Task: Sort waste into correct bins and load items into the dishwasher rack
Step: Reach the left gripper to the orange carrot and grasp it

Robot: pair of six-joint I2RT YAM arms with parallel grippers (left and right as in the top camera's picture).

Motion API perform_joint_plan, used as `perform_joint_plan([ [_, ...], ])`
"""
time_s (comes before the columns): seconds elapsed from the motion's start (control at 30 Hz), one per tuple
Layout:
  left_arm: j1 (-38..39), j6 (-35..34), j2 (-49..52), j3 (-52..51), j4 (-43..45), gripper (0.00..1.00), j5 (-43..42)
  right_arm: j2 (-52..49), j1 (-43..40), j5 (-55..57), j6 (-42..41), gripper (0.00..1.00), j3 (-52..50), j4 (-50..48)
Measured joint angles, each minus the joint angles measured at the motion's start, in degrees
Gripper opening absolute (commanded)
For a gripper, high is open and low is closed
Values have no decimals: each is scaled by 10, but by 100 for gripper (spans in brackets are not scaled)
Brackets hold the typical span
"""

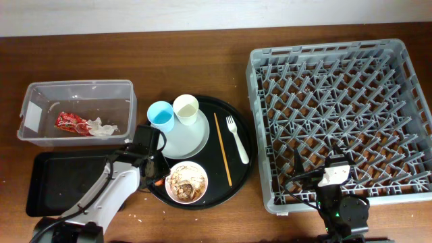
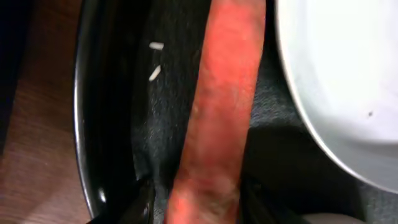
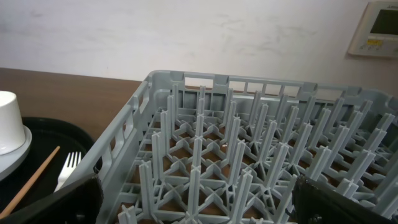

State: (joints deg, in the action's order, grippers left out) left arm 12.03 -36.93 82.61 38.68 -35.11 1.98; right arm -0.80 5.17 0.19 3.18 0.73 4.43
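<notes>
Bench (image 1: 202, 47): brown wood, carrying everything below.
Dishwasher rack (image 1: 341, 121): grey pegged crate on the right, with nothing loaded in it.
Round tray (image 1: 239, 177): black, in the middle of the bench, holding the dishes and the carrot.
Clear tub (image 1: 77, 86): far left, with the red wrapper (image 1: 69, 122) and the white tissue (image 1: 101, 127) inside.
Black bin tray (image 1: 64, 182): shallow, in front of the tub. No waste shows in it.
Right gripper (image 3: 199, 208): spread wide over the rack's near edge, with nothing between its fingers.
Left gripper (image 2: 199, 208): low over the round tray's left side. Its dark fingers flank one end of the carrot but are not yet pinching it.
Plate (image 1: 189, 138): pale, carrying the blue cup (image 1: 160, 113) and the cream cup (image 1: 185, 106).
Bowl (image 1: 187, 182): at the tray's front, with brown scraps inside.
Chopstick (image 1: 223, 148) and fork (image 1: 236, 138): lying side by side to the right of the plate.
Carrot (image 2: 221, 106): lies on the round tray between the tray's left rim and the plate's edge.
Carrot, handling: probably light and stiff, with a smooth tapering skin, so likely to roll or slide under pressure.
Carrot, hold: a grip across the thick middle would be steadier. Held near one end, it may pivot or droop when lifted.
Likely destination: the black bin tray, judging by the dry rubbish already in the tub.
</notes>
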Motion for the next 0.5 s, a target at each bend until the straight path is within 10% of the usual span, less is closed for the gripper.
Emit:
perform_joint_plan([
  [0.23,0,2,0,-1,7,16,15,0,0,0,0,99,0,0],
  [0.5,0,36,5,106,-131,13,14,0,0,0,0,99,0,0],
])
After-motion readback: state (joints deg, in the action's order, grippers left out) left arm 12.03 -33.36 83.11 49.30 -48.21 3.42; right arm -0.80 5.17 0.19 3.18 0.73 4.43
